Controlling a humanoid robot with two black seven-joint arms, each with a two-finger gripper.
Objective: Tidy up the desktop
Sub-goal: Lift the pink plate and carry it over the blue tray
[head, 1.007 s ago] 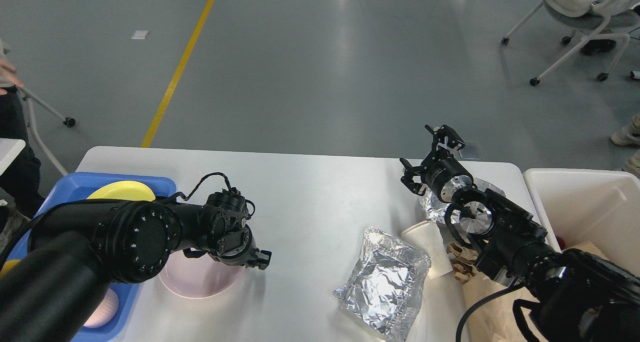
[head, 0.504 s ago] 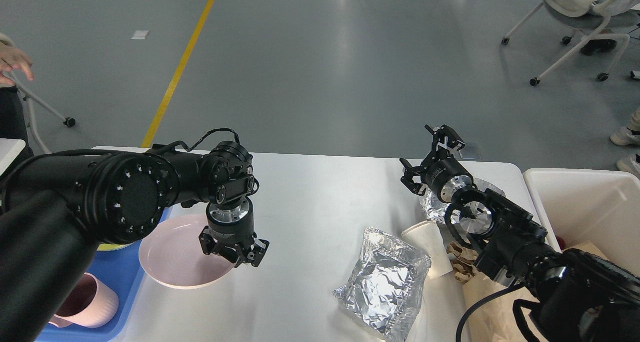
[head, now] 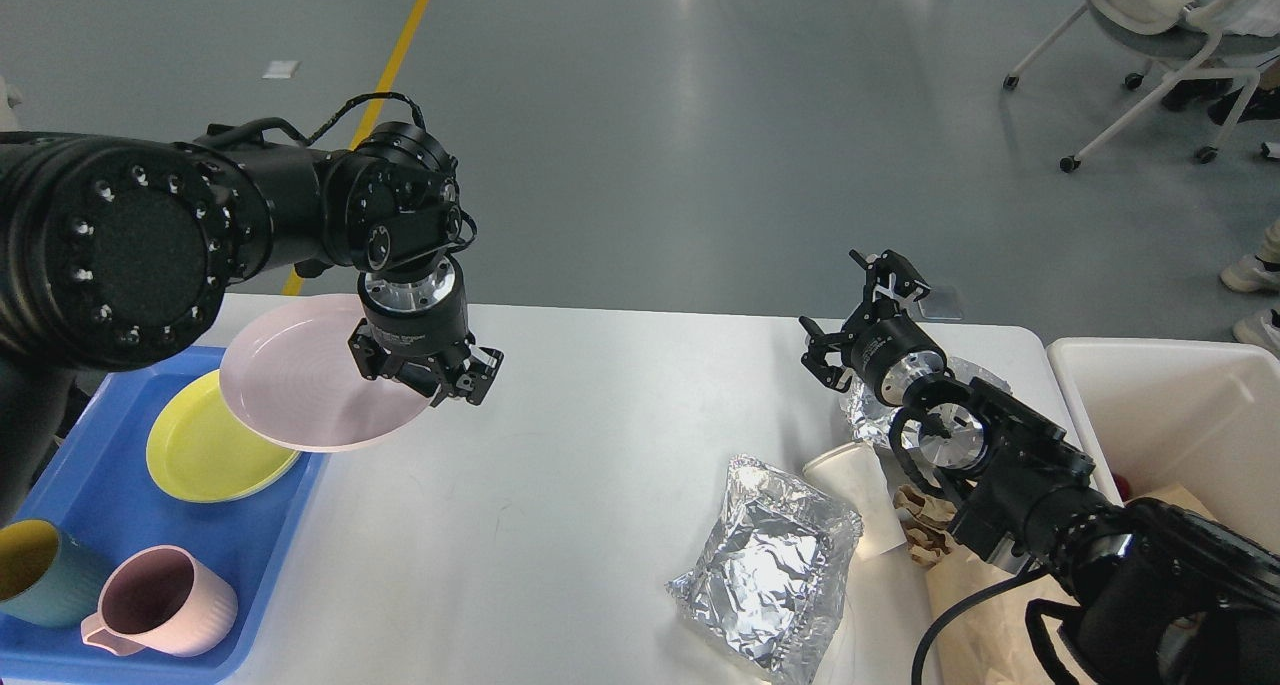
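Observation:
The white desktop [head: 590, 435] fills the lower half of the head view. My left gripper [head: 425, 373] is shut on the right rim of a pink plate [head: 300, 375], which hangs tilted above the desktop's far left and over the edge of the blue tray [head: 70, 475]. My right gripper [head: 850, 310] stands open above the desktop's far right with nothing between its fingers. Below it lie a crumpled foil ball [head: 868, 413], a tipped white paper cup [head: 865, 490], a flat foil wrapper [head: 770, 565] and brown paper [head: 975, 605].
The blue tray holds a yellow plate [head: 200, 450], a pink mug [head: 160, 605] and a teal-and-yellow cup [head: 30, 575]. A white bin [head: 1170, 405] stands at the right end of the desktop. Office chairs stand on the grey floor beyond.
My left gripper has lifted the pink plate off the desktop and carried it up and to the left, toward the blue tray. The right arm has not moved.

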